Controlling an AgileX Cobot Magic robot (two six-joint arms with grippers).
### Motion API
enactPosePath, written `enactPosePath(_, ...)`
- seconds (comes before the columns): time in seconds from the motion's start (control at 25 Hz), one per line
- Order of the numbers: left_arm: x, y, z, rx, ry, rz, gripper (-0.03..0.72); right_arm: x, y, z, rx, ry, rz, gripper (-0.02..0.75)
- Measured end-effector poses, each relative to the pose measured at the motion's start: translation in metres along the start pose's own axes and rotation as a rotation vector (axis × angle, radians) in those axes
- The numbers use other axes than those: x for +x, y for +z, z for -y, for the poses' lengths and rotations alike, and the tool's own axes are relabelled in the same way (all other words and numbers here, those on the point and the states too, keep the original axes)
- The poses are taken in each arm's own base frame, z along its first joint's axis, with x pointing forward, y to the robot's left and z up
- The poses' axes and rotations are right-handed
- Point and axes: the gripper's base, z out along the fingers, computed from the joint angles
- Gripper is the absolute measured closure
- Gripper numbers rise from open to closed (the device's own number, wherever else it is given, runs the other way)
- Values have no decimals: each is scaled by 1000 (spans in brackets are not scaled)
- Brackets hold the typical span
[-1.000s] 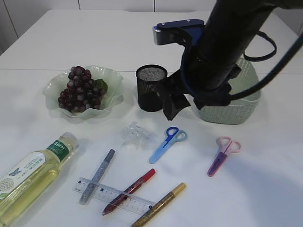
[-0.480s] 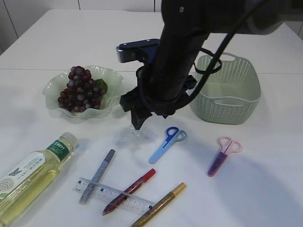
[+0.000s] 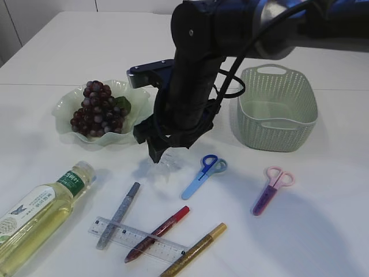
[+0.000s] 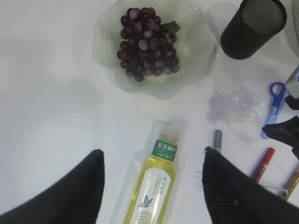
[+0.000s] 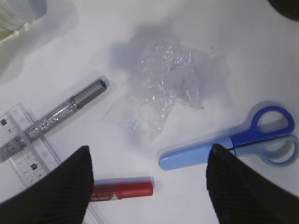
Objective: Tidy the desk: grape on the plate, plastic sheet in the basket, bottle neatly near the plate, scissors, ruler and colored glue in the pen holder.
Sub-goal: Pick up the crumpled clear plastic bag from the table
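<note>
My right claw (image 5: 147,186) hangs with jaws apart over the one crumpled plastic sheet (image 5: 164,88) on the table. Two scissors: blue (image 3: 204,175), pink (image 3: 273,189). Three glue pens (image 3: 157,233), one ruler (image 3: 138,238), one bottle (image 4: 156,191). My left claw (image 4: 152,186) is spread too.

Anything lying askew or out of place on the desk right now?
The bottle lies on its side below the plate. The crumpled plastic sheet sits loose on the table. One red glue pen lies across the ruler. Nothing looks spilled or damaged.
</note>
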Motion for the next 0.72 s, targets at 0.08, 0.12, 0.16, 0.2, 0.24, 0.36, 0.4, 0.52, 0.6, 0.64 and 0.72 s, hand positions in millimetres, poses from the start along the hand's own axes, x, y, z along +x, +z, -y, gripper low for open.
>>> enactPosePath(0.08,0,0,0,0,0,0,204,-2,7,1,0,1,-8,155)
enactPosePath(0.12,0,0,0,0,0,0,204,-2,9,1,0,1,-12,155)
enactPosePath(0.16,0,0,0,0,0,0,204,-2,12,1,1,2,-17,155)
enactPosePath(0.2,0,0,0,0,0,0,204,-3,14,1,1,2,-19,155)
enactPosePath(0.24,0,0,0,0,0,0,204,-4,15,1,1,2,-15,155)
enactPosePath(0.36,0,0,0,0,0,0,204,-6,22,2,1,3,-18,155)
enactPosePath(0.4,0,0,0,0,0,0,204,-8,26,3,3,2,-20,155)
enactPosePath(0.52,0,0,-1,-6,2,1,204,-11,35,4,5,-3,-24,155)
enactPosePath(0.6,0,0,-1,-14,4,1,204,-13,39,4,11,-7,-25,155)
enactPosePath(0.64,0,0,-2,-17,5,2,204,-14,41,5,15,-9,-25,155)
enactPosePath(0.72,0,0,-2,-20,7,2,204,-15,46,6,24,-16,-28,155)
